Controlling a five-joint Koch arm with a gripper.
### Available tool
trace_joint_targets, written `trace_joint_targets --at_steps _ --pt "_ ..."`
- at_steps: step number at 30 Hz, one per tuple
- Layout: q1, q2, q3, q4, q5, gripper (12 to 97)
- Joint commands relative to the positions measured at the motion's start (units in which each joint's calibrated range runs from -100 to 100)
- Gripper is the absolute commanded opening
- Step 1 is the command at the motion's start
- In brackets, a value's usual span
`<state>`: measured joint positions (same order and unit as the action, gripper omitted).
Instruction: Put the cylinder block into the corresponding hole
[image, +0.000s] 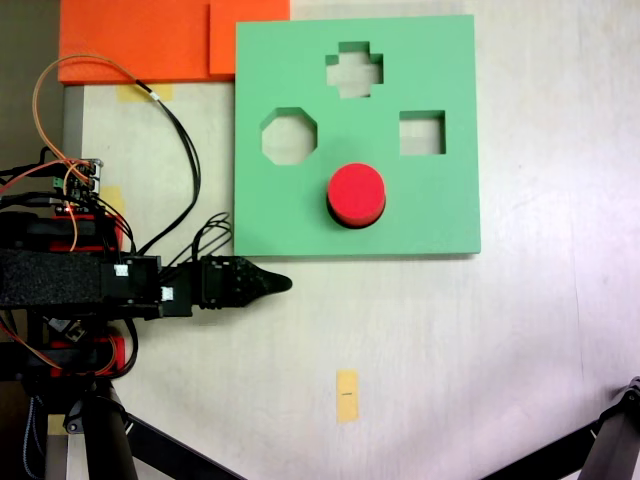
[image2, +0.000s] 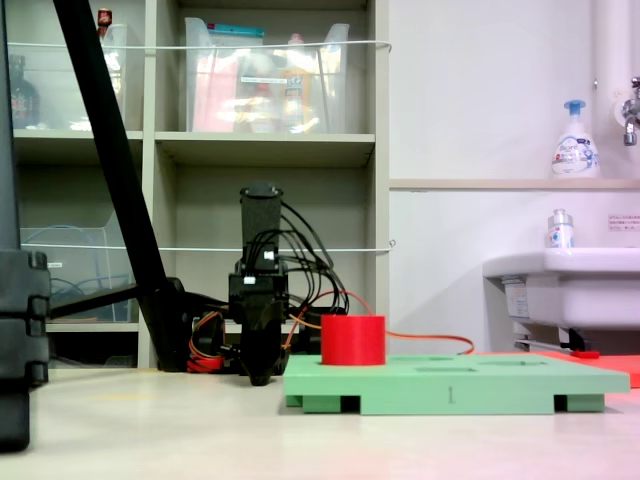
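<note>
Cylinder block (image: 356, 193): red, short, flat round top, smooth matte, foam-like; sits upright in the round cut-out, near-centre of green board (image: 450, 60), top half proud of the surface in a fixed view (image2: 352, 340). Judged seated, so task looks done or nearly.
Corresponding hole: occupied by the block, so rim hidden; judged a snug fit, since the block stands straight w/o lean.
Board: flat green square foam slab, lies flat on pale table (image: 450, 350); notches along its lower edge in side-on fixed view.
Other cut-outs: octagon (image: 289, 136) left, square (image: 422, 133) right, cross (image: 354, 70) far; all empty.
Gripper (image: 280, 284): black, tapers to a point, well apart from block, just off board's near-left corner; holds nothing. Jaws overlap in both fixed views, so can't tell if closed.
Orange foam sheets (image: 140, 40): far-left, partly under board.
Tape marker (image: 347, 395): yellow, near side of table.
</note>
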<state>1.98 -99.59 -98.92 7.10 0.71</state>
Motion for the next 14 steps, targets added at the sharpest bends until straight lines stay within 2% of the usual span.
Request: trace_joint_targets --at_steps 1,14 --pt "-0.2 -0.4 -1.1 -4.7 0.2 50.5" --pt "-0.2 -0.4 -1.1 -4.7 0.2 50.3"
